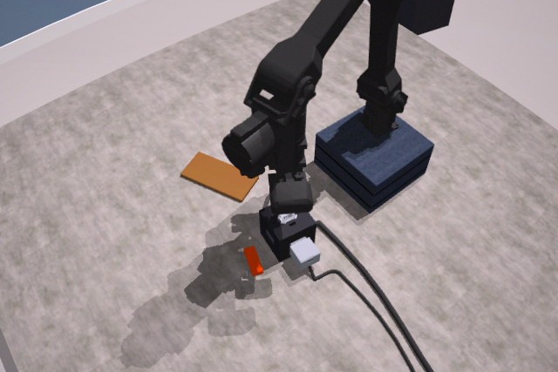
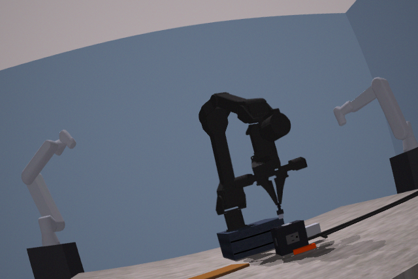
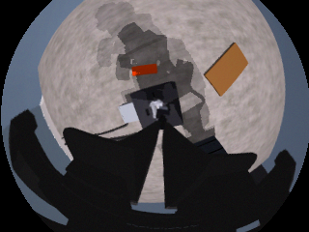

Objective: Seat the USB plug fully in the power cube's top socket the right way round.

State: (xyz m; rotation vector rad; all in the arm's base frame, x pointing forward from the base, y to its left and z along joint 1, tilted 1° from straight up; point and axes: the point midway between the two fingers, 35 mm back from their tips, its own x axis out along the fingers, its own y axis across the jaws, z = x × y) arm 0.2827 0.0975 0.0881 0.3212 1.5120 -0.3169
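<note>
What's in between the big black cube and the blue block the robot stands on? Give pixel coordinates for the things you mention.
Just bare, shadowed tabletop between the black cube (image 1: 299,234) (image 2: 285,230) and the blue block (image 1: 383,165) (image 2: 236,247); the top view shows that.

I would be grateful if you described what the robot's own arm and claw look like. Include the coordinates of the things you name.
The arm (image 1: 336,12) (image 2: 221,147) is matte black all over, with angular links and thick rounded joint housings. The claw (image 2: 279,205) (image 3: 161,126) is black too, with two long fingers tapering to narrow tips. I make out no markings on either.
</note>
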